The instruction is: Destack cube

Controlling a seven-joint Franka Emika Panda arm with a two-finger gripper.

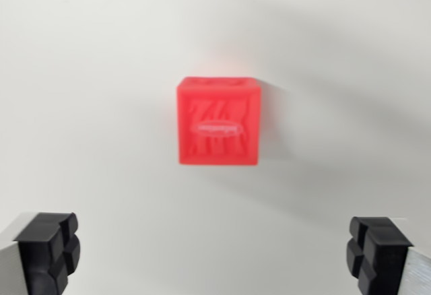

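Red plastic is filling the middle of our wrist view: we are looking down on a red cube (218,121) sitting on a plain white surface (87,73), well clear of our gripper (214,254). Our black finger pads (48,248) are standing wide apart at the bottom corners, holding nothing. We are seeing only one cube face-on, so we cannot tell whether another is hiding beneath it. Here is the worry: the cube is lying ahead of the gap, not between the jaws, so closing now would be grabbing air. Descending off-centre could be nudging the cube sideways or toppling a stack. We are spotting a white oval label on the face, but its writing is too blurred to read.
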